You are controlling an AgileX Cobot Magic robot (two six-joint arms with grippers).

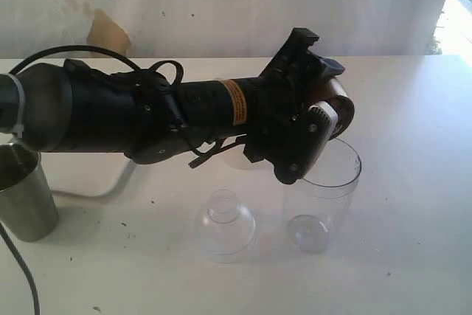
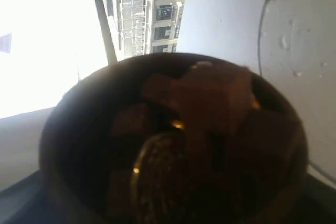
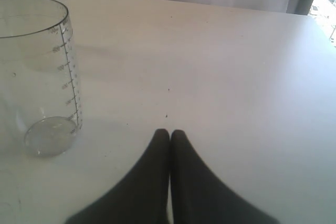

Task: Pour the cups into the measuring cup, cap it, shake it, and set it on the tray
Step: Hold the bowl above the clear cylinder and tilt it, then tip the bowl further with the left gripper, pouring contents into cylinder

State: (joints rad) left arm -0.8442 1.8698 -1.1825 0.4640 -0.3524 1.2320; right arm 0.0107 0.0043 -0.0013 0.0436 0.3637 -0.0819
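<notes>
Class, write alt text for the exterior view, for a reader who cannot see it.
A black robot arm reaches in from the left, its hand holding a brown wooden cup over the rim of a clear measuring cup on a white table. A clear dome lid sits beside it; a steel tumbler stands at the left edge.

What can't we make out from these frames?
- Wooden cup contents: left wrist view, too dark and blurred to identify or to tell if anything is pouring.
- Steel tumbler: exterior view, cut off by the left edge, top hidden by the left arm.
- Tray: exterior view, only a rim corner shows below that arm.
- Measuring cup: right wrist view, cut off by the frame edge.
</notes>
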